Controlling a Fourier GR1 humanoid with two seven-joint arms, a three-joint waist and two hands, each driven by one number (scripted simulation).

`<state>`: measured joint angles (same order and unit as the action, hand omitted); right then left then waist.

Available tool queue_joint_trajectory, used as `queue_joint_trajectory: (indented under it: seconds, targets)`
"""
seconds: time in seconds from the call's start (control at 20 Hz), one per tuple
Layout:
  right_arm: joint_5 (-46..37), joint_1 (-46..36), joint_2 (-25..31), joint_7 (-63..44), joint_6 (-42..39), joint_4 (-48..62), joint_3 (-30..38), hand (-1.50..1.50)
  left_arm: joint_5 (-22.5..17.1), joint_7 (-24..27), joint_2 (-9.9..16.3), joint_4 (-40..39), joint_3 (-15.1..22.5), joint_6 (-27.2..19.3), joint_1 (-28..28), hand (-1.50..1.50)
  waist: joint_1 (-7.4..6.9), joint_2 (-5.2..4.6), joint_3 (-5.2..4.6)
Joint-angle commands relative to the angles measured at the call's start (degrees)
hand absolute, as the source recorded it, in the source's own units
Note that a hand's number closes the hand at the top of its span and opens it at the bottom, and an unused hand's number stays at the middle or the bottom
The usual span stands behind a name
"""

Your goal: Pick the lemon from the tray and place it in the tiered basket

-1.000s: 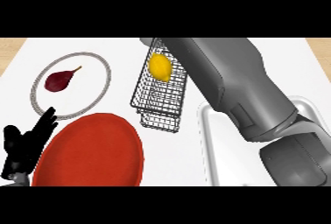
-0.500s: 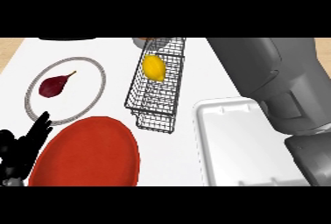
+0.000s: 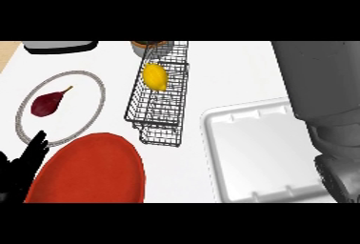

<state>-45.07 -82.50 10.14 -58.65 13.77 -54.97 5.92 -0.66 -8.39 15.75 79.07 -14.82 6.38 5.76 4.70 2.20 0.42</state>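
- Lemon [image 3: 155,76] sits inside the tiered basket [image 3: 160,114], in the upper tier toward the far side of the counter; yellow, oval, long axis running roughly away from the viewer.
- Basket is dark wire mesh, standing near the counter's middle, its lower tier stepping out toward the near side.
- White tray [image 3: 243,157] lies to the right of the basket, close beside it but not touching; raised rim visible along its left and far edges.
- Left hand [image 3: 26,159] shows at the lower left edge, black, fingers straight and spread, pointing up; it holds nothing. It rests beside the red plate [image 3: 90,171], fingertips close to the rim of the patterned plate [image 3: 98,102].
- Right hand itself does not show. Only the grey right arm [image 3: 327,105] fills the right edge, partly overlapping the tray's right side. Whether that hand is spread or curled cannot be told.
- Patterned plate at left carries a dark red, pear-shaped item with a thin stem [image 3: 49,103], lying near the plate's centre.
- Red plate lies nearer than the patterned plate, overlapping its near rim as seen from the head view.
- At the far edge: a grey object [image 3: 60,45] at upper left, cut off by the frame, and a brownish round container [image 3: 151,46] just behind the basket's top.
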Motion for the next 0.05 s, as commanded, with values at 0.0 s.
queue_joint_trajectory:
  seconds: [0.0]
  targets:
    - [4.1,9.0,-0.6,-1.5,-0.3,-13.4,1.6,-1.5,-1.3,1.0,0.0,0.3,-1.3,0.7,2.7,0.0,1.0,0.46,-0.03]
